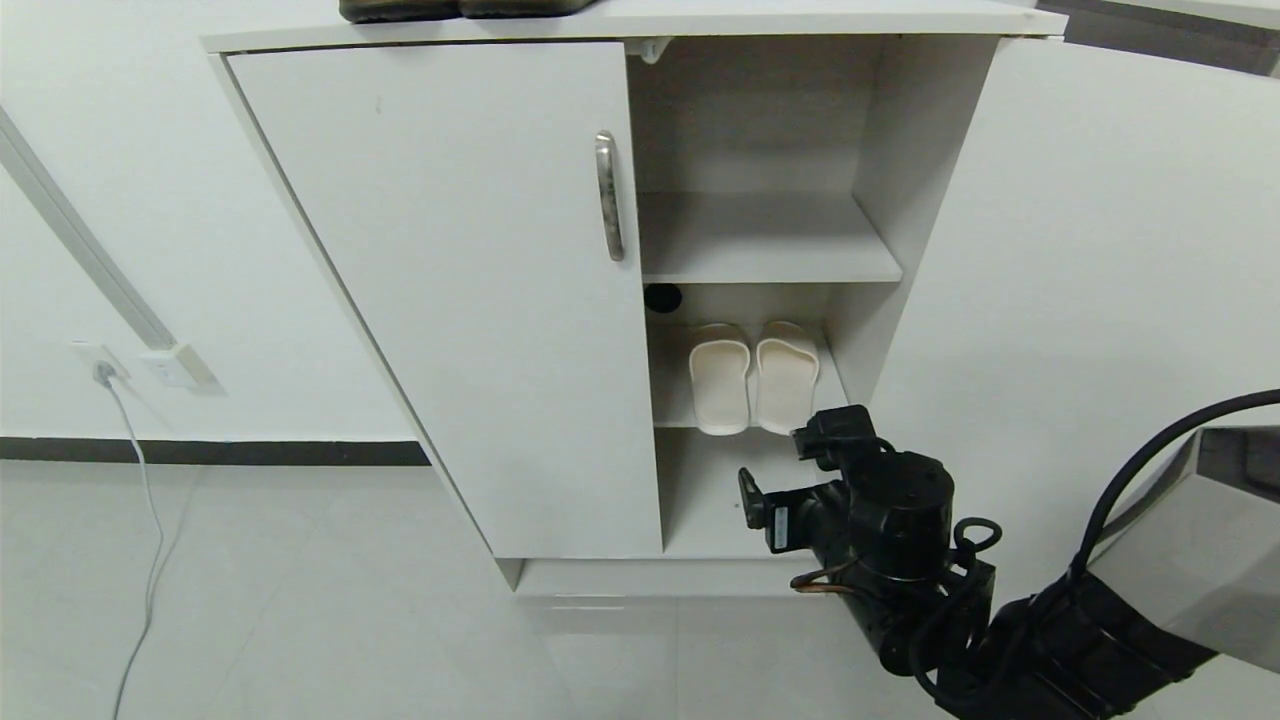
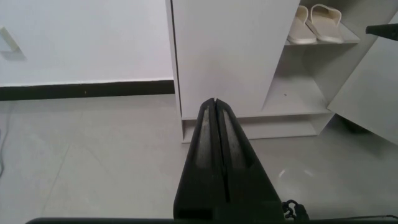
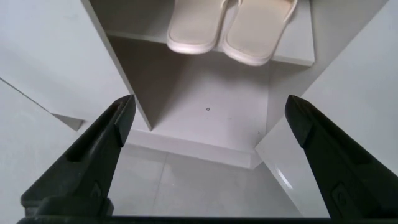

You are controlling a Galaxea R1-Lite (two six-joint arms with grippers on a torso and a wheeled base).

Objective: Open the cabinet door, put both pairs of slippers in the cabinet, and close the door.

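Right hand (image 1: 792, 465), wide and empty, hangs just below the shelved cream slippers (image 1: 755, 375); the dark pair (image 1: 460, 8) lies up-left atop the cabinet (image 1: 800, 18).

You have a white rectangular cabinet (image 1: 450, 300) of smooth, matt board that looks like laminated wood, and its long vertical door handle (image 1: 609, 196) is brushed metal with a dull shine. The cream slide slippers (image 1: 720, 385) look like smooth, matt moulded foam or rubber, while the pale grey floor tiles (image 1: 300, 600) are glossy. Your right gripper (image 3: 210, 106) and left gripper (image 2: 215, 106) show black, matt, hard-plastic-looking surfaces.
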